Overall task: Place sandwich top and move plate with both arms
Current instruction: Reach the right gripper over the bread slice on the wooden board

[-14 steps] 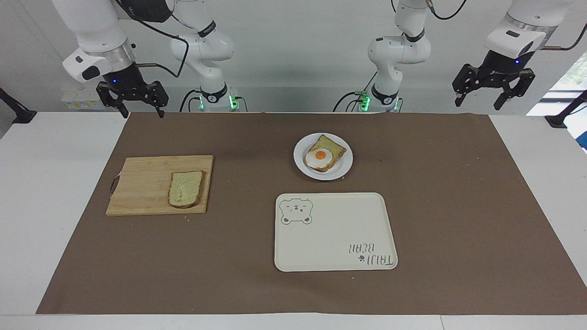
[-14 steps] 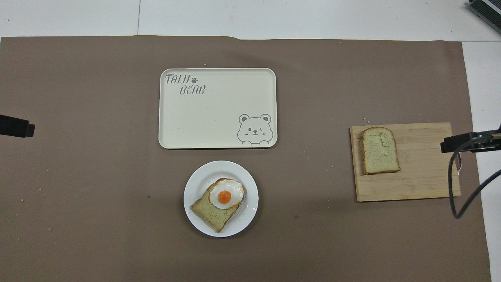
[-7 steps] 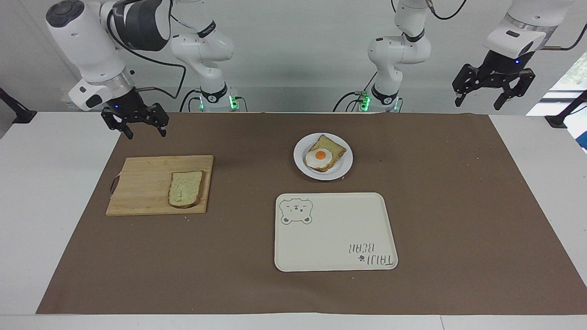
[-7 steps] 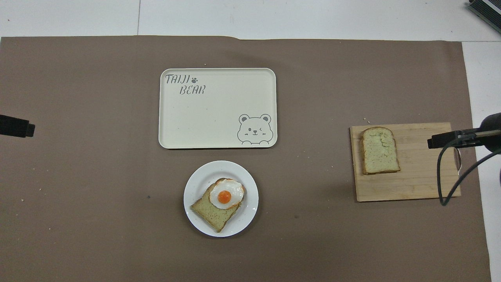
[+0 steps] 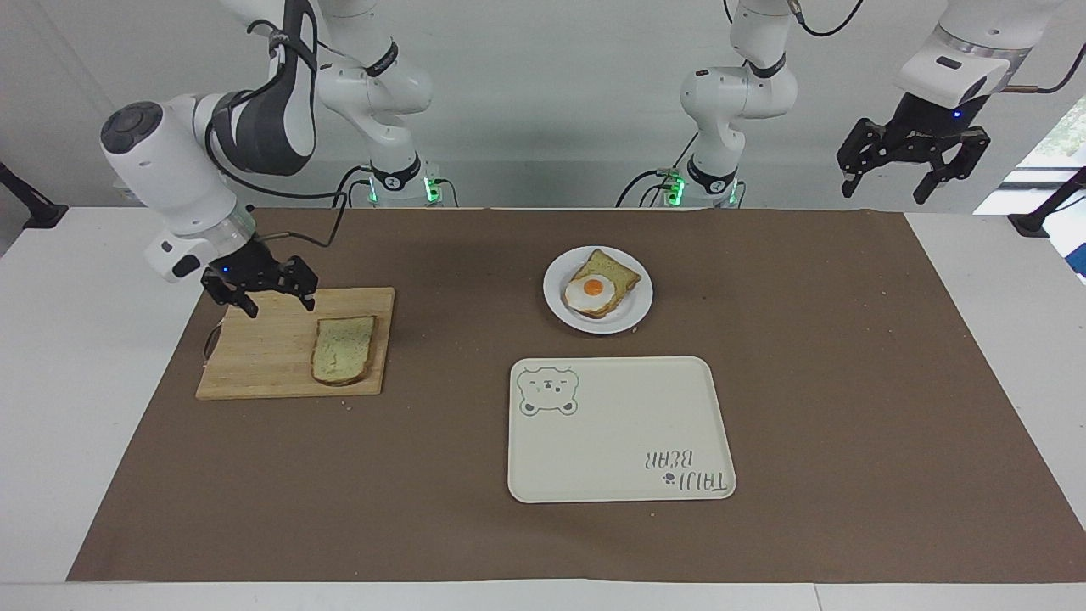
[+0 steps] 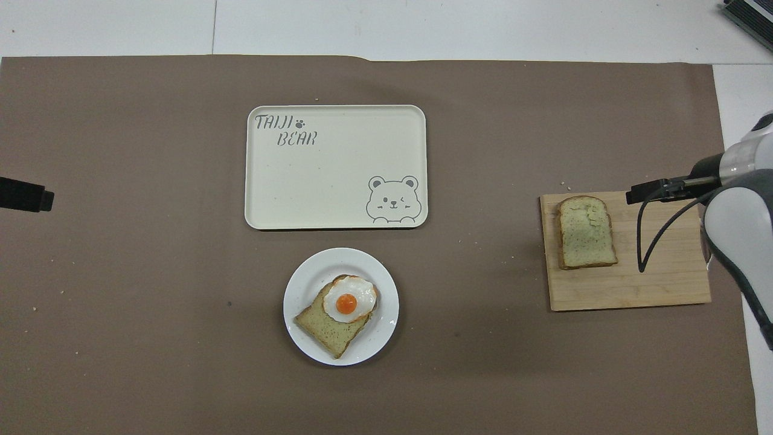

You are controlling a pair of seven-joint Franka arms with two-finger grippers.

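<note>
The sandwich top [image 5: 344,350] [image 6: 586,232], a pale bare bread slice, lies flat on a wooden cutting board [image 5: 263,361] [image 6: 652,281] toward the right arm's end of the table. My right gripper [image 5: 281,307] hangs open well above the board's edge farthest from the robots, beside the slice and apart from it. The white plate [image 5: 638,307] [image 6: 300,290] sits mid-table and carries a browner slice topped with a fried egg [image 5: 593,290] [image 6: 347,300]. My left gripper [image 5: 884,195] waits open, raised above the left arm's end of the table.
A cream rectangular tray [image 5: 619,433] [image 6: 335,175] printed with a bear lies just farther from the robots than the plate. A brown mat [image 5: 848,382] covers most of the table. The right arm's cable [image 6: 649,235] hangs over the board.
The right arm has swung down and forward, bringing its open gripper from high above the right arm's end of the table to over the cutting board. The left arm, bread and plate have not moved.
</note>
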